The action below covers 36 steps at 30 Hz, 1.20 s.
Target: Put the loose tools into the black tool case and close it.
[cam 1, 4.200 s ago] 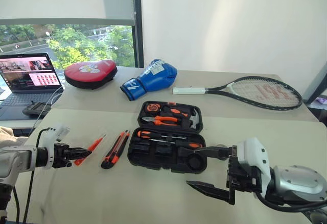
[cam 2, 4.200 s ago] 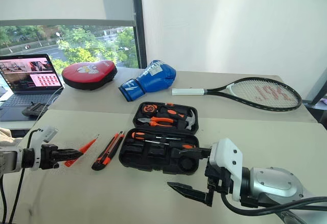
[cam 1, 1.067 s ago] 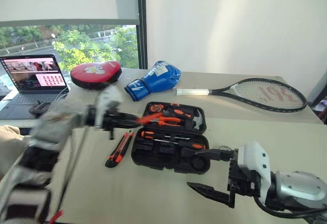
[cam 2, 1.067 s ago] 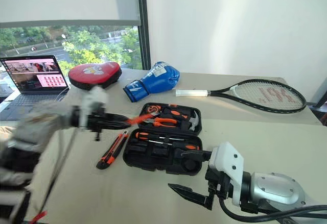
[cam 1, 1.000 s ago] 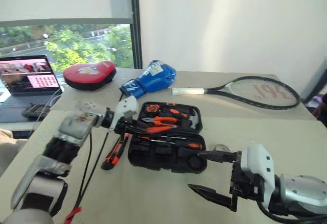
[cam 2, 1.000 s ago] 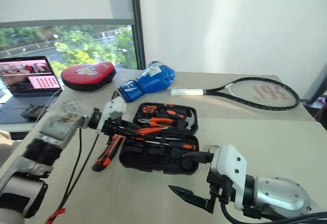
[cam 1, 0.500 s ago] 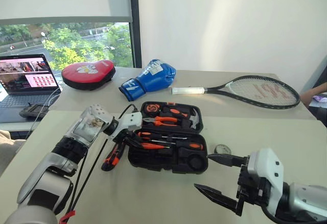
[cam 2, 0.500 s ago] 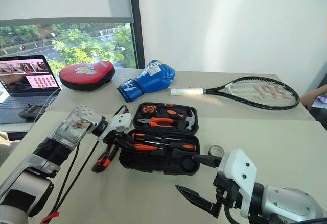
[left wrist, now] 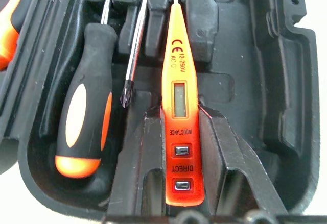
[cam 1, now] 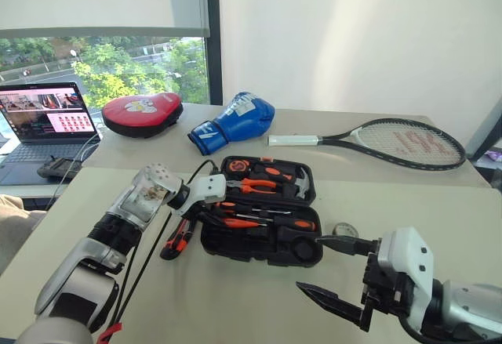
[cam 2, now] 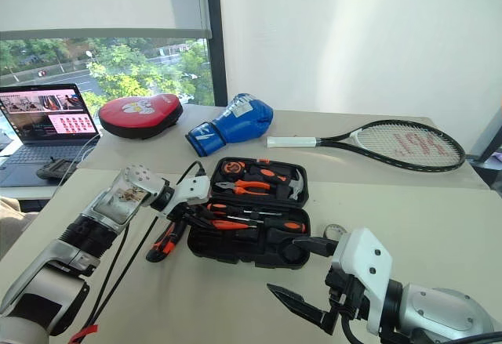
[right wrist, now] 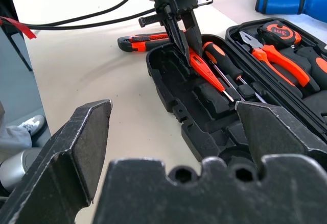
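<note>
Left wrist view | left hand [left wrist: 173, 193] grips slim orange screwdriver [left wrist: 176, 76], marked "12-250V AC/DC", "INDUCTANCE", "DIRECT" | right hand [cam 1: 328, 269] wide

The left gripper [right wrist: 185, 40] has carried the small slim orange screwdriver [left wrist: 179, 99] from the tabletop [cam 1: 235, 297], left of the utility knife [cam 1: 179, 237], over to the open black tool case [cam 1: 263, 238]. Its jaws now hold the screwdriver low inside the case's near half, beside a black-and-orange-handled screwdriver [left wrist: 84, 117]. The right gripper [cam 1: 333, 273] has slid a little to the right, uncovering a small tape roll [cam 1: 343, 229].
</note>
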{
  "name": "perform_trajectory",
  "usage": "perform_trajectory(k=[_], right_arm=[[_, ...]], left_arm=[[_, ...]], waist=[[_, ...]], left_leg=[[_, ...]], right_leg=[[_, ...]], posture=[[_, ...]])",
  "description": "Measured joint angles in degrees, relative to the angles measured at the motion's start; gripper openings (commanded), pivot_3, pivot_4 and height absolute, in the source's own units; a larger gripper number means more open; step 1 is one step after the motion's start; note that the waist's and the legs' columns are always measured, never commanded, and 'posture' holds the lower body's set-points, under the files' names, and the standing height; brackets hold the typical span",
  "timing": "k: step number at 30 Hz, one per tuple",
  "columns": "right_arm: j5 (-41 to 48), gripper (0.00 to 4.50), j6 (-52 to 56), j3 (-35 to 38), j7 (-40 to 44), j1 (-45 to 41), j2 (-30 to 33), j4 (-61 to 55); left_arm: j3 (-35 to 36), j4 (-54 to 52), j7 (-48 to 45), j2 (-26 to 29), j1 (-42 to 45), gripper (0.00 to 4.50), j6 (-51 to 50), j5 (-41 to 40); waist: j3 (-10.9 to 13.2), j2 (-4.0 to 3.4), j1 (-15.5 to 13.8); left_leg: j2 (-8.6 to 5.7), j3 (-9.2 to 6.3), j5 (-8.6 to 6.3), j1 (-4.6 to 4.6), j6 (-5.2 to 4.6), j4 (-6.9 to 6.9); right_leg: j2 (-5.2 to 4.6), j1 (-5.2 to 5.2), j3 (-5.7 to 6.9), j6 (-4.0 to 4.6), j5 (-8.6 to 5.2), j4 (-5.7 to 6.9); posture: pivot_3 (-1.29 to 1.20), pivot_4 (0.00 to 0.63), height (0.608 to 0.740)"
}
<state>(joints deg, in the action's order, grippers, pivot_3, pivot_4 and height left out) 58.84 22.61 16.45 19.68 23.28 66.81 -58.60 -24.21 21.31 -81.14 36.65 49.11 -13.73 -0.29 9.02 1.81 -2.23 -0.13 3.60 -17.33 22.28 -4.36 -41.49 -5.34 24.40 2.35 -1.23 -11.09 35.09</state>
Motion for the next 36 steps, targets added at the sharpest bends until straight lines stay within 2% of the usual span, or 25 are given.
perform_trajectory(k=[7,15,16,17,21,24,27,30,33,36], right_arm=[[0.5,4.50,-0.8,0.0,-0.5,0.0,0.6,0.0],[0.6,4.50,-1.0,0.0,-1.0,0.4,0.7,0.0],[0.6,4.50,-1.0,0.0,-1.0,0.4,0.7,0.0],[0.6,4.50,-1.0,0.0,-1.1,0.4,0.8,0.0],[0.6,4.50,-1.1,0.0,-1.1,0.6,1.1,0.0],[0.6,4.50,-2.1,0.0,-1.2,2.1,1.8,0.0],[0.5,4.50,-3.1,0.1,-1.3,2.9,1.9,0.0],[0.5,4.50,-3.8,0.1,-1.7,3.1,2.1,-0.1],[0.4,4.50,-4.2,-0.1,-2.1,3.1,2.3,-0.1],[0.4,4.50,-4.5,-0.2,-2.4,2.8,2.4,-0.1]], left_arm=[[0.0,4.1,0.3,-1.0,0.6,0.46,7.7,1.3],[0.3,8.7,0.1,-2.7,1.9,0.46,11.1,2.2],[0.4,9.6,0.0,-3.0,2.2,1.46,11.6,2.3],[0.8,10.8,0.2,-3.5,2.5,1.68,11.8,2.4],[2.4,12.0,0.1,-3.7,2.8,3.03,10.6,1.9],[8.1,7.8,-1.7,-3.8,1.1,3.03,-1.4,-6.0],[14.3,0.3,0.9,-3.1,-1.9,2.31,-10.0,-11.2],[19.4,-10.1,7.7,-3.5,-8.6,1.20,-18.0,-15.0],[21.6,-17.2,16.6,-7.0,-16.4,0.09,-21.3,-15.6],[22.3,-21.0,26.7,-11.2,-22.9,0.03,-21.1,-14.0]], waist=[[0.0,0.00,-0.1],[0.0,-0.05,-0.2],[0.0,-0.05,-0.3],[0.0,-0.05,-0.3],[0.0,-0.05,-0.1],[0.0,-0.01,0.1],[0.0,-0.02,0.2],[0.0,-0.03,0.4],[0.0,-0.02,0.2],[0.0,0.01,-0.2]], left_leg=[[0.01,0.00,-0.01,-0.03,-0.02,-0.06],[0.03,-0.01,0.00,-0.08,-0.07,-0.19],[0.03,-0.01,0.01,-0.08,-0.08,-0.20],[0.03,-0.01,0.03,-0.08,-0.10,-0.21],[0.05,0.00,0.02,-0.03,-0.10,-0.21],[0.07,-0.02,0.05,0.25,-0.06,-0.22],[0.05,-0.02,0.08,0.27,0.00,-0.21],[0.05,-0.04,0.08,0.15,0.06,-0.21],[0.04,-0.07,0.04,0.09,0.01,-0.21],[0.02,-0.13,0.00,0.11,-0.04,-0.21]], right_leg=[[-0.02,-0.06,0.00,0.01,0.01,0.01],[-0.07,-0.16,0.00,0.07,0.07,0.01],[-0.08,-0.17,0.00,0.08,0.07,0.01],[-0.08,-0.16,0.00,0.10,0.08,0.01],[-0.07,-0.10,-0.01,-0.01,0.15,0.02],[0.00,0.17,0.01,-0.05,0.13,0.02],[-0.02,0.18,-0.01,-0.11,0.10,0.02],[-0.11,0.04,-0.05,-0.18,0.06,0.00],[-0.21,-0.09,-0.06,-0.19,0.07,-0.10],[-0.34,-0.10,-0.11,-0.18,0.08,-0.11]], posture=[[0.00,0.150,0.740],[0.00,0.150,0.740],[0.00,0.150,0.740],[0.00,0.150,0.740],[0.00,0.150,0.740],[0.00,0.150,0.740],[0.00,0.150,0.740],[0.00,0.150,0.740],[0.00,0.150,0.740],[0.00,0.150,0.740]])
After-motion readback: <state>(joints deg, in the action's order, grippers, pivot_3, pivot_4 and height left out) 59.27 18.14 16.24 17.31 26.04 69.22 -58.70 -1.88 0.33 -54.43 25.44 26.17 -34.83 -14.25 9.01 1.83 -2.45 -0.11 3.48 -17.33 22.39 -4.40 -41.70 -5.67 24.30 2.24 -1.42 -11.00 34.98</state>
